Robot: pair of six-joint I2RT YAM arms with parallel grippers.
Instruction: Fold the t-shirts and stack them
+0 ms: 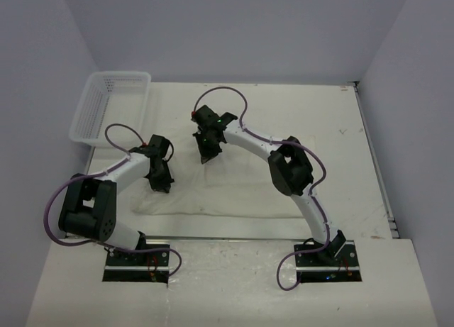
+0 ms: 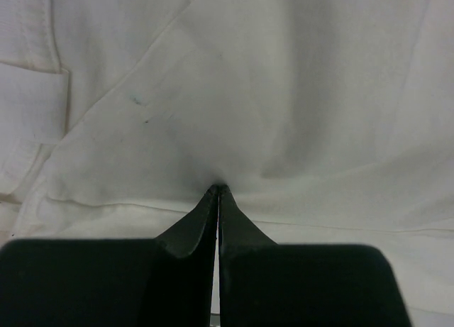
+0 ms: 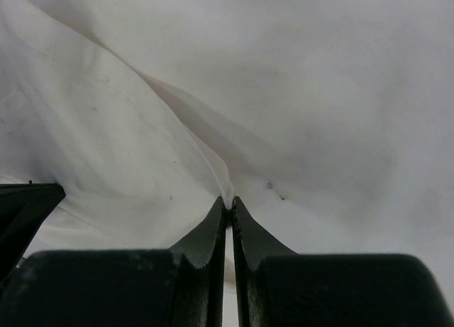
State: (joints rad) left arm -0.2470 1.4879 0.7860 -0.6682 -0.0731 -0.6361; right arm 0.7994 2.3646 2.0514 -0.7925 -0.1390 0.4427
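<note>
A white t-shirt [image 1: 234, 192] lies spread across the middle of the white table, hard to tell from it. My left gripper [image 1: 160, 184] is down on the shirt's left part, shut on a pinch of its cloth [image 2: 218, 186]; seams and a sleeve hem show in the left wrist view [image 2: 42, 71]. My right gripper [image 1: 206, 157] is over the shirt's far edge, shut on a raised fold of the cloth [image 3: 228, 196], which rises in a ridge from its fingertips.
A white mesh basket [image 1: 113, 106] stands at the far left of the table. The table's right edge [image 1: 376, 164] runs beside the grey wall. The arm bases sit at the near edge.
</note>
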